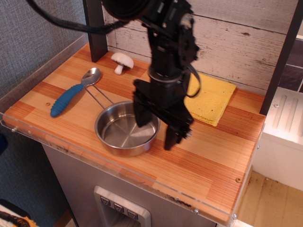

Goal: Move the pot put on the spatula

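The black arm comes down from the upper middle of the frame, wrist near vertical. Its gripper (157, 128) hangs at centre frame, jaws spread wide and pointing down, the left finger higher, the right finger reaching lower right.

This looks like a mock kitchen set up for robot trials, not a lived-in home. A small wooden bench (208, 165) edged with clear plastic carries cookware: a steel pot (124, 128), a blue-handled spoon (75, 92), a toy-like mushroom (122, 60) and a folded yellow cloth (213, 100). Behind stands a whitewashed plank wall (236, 42), at the left a grey fabric panel (33, 38). A black robot arm (165, 52) hangs over the bench. Below it sits a grey appliance front with buttons (118, 208).
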Robot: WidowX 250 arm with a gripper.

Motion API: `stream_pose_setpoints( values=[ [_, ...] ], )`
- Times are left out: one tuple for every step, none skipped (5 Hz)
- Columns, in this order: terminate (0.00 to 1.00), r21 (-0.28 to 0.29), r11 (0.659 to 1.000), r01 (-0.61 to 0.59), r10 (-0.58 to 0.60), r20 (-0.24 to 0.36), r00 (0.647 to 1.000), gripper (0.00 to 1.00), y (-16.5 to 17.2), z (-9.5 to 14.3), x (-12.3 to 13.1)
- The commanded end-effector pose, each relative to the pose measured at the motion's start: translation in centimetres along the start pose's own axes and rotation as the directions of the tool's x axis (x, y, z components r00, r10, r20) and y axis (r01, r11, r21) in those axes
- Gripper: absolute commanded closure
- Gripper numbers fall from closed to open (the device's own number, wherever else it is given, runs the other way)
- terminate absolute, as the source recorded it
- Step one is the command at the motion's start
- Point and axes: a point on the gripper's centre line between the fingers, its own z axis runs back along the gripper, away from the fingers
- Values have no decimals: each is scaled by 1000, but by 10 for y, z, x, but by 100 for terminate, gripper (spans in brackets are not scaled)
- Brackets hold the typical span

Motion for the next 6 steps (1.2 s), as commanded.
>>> stream_pose_setpoints(
  values=[
    [0, -11, 999, -53, 52, -80, 995, 0, 4, -33, 1],
    [0, -12, 995, -96, 94, -116, 989, 0, 13, -45, -5],
    [0, -16, 997, -78, 75, -111, 991, 100, 11, -47, -5],
    [0, -11, 999, -49, 48, -88, 995, 100, 2, -39, -1],
    [0, -20, 1000, -20, 19, -46, 999, 100, -5, -31, 2],
    [0, 7, 999, -50, 50, 2, 999, 100, -7, -21, 9]
  ],
)
